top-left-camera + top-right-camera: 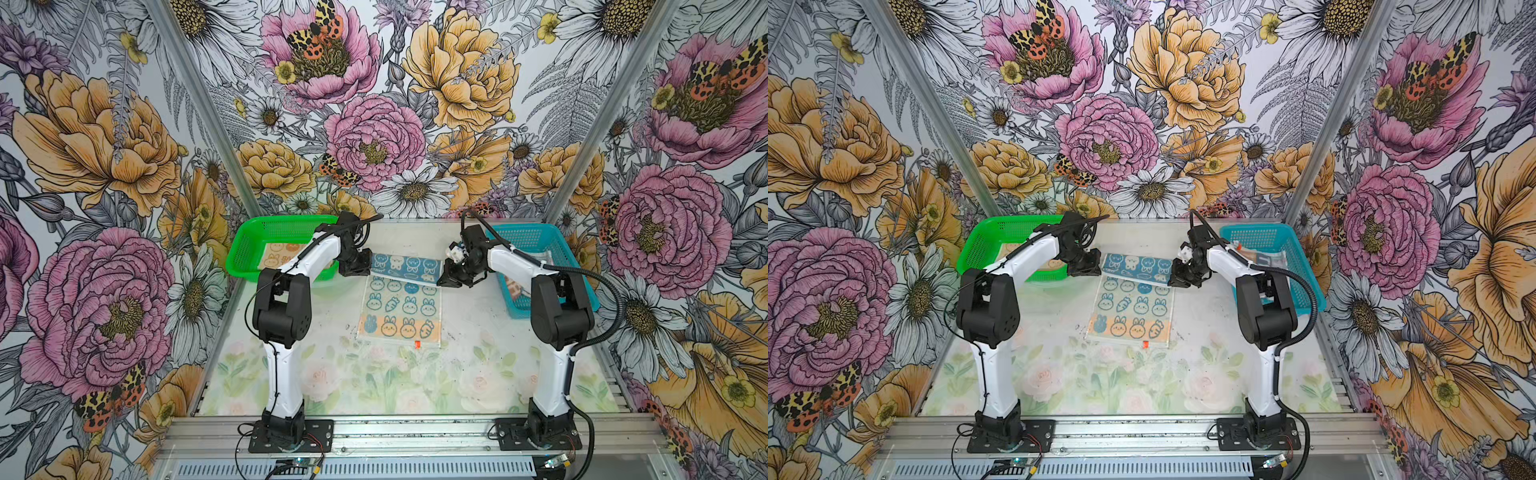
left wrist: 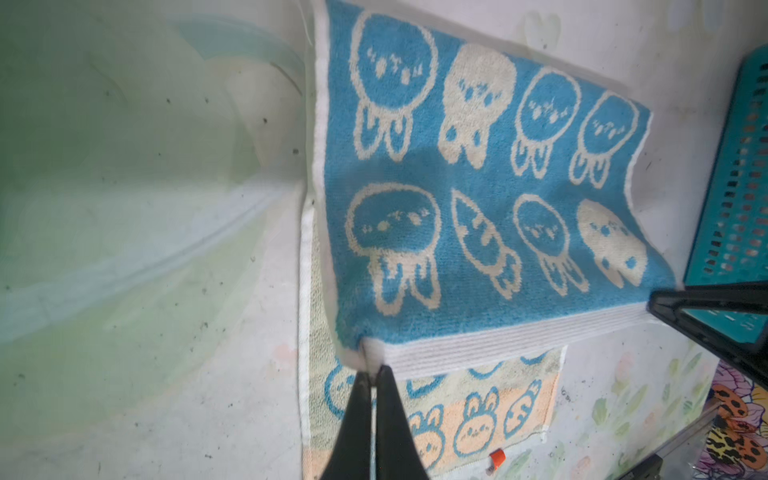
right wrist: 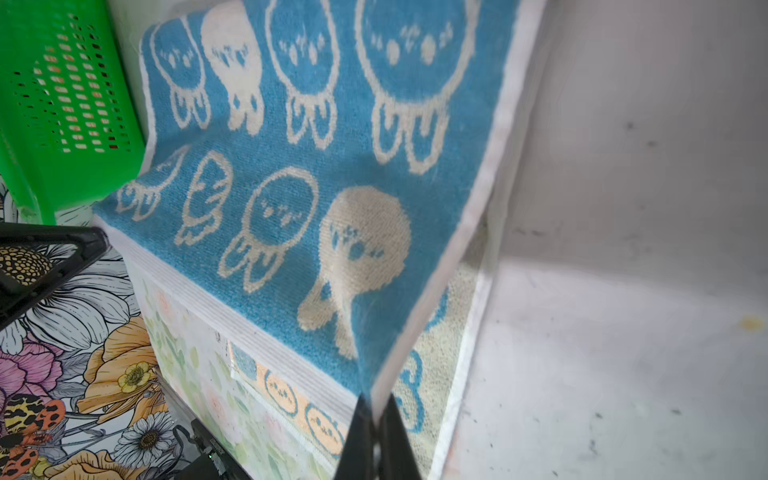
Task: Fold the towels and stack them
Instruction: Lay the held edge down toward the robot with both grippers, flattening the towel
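Observation:
A teal-blue towel with white bunnies (image 1: 405, 266) is partly lifted. Its far strip shows the blue face (image 1: 1136, 264), held taut above the table between both grippers. The rest (image 1: 399, 307) lies flat, pale side up, with an orange band at the near edge. My left gripper (image 1: 370, 266) (image 2: 374, 370) is shut on the strip's left corner. My right gripper (image 1: 442, 278) (image 3: 374, 405) is shut on its right corner. An orange towel (image 1: 276, 255) lies in the green basket. A striped towel (image 1: 1266, 259) lies in the blue basket.
The green basket (image 1: 249, 245) stands at the back left and the blue basket (image 1: 557, 249) at the back right, each close behind an arm. A small red tag (image 1: 417, 343) sticks out at the towel's near edge. Flowered walls enclose the table on three sides.

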`<action>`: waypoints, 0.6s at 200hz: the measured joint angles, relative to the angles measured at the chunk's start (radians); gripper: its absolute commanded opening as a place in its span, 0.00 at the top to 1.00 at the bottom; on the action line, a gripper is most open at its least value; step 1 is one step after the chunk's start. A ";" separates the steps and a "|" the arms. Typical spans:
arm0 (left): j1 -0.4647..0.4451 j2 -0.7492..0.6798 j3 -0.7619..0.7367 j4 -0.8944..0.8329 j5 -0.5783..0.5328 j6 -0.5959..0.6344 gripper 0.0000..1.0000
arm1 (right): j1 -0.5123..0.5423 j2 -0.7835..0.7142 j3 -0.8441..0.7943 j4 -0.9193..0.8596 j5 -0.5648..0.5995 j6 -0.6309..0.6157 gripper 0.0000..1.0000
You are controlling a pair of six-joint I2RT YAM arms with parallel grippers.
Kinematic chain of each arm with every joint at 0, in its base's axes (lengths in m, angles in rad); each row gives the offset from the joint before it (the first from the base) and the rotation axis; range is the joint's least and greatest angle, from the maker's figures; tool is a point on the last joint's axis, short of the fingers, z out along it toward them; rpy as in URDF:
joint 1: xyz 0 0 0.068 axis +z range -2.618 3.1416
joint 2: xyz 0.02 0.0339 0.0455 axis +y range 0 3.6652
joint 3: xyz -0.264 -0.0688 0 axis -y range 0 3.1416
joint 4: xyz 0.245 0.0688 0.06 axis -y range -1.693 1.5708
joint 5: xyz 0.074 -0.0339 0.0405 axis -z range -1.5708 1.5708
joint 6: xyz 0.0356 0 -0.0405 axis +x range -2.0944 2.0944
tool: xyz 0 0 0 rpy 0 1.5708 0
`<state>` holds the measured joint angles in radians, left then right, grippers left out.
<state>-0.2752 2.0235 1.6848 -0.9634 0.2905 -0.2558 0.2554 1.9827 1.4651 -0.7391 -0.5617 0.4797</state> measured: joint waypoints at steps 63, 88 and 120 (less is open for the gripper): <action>-0.044 -0.220 -0.330 0.065 -0.064 -0.007 1.00 | 0.087 -0.193 -0.283 0.090 0.020 0.000 1.00; -0.052 -0.293 -0.419 0.078 -0.066 -0.013 1.00 | 0.109 -0.249 -0.338 0.103 0.026 0.003 1.00; -0.054 -0.389 -0.514 0.096 -0.066 -0.042 1.00 | 0.142 -0.313 -0.386 0.125 0.042 0.021 1.00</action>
<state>-0.3290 1.6341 1.1709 -0.8677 0.2241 -0.2977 0.3977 1.6699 1.0794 -0.6144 -0.5198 0.5007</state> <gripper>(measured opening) 0.047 0.055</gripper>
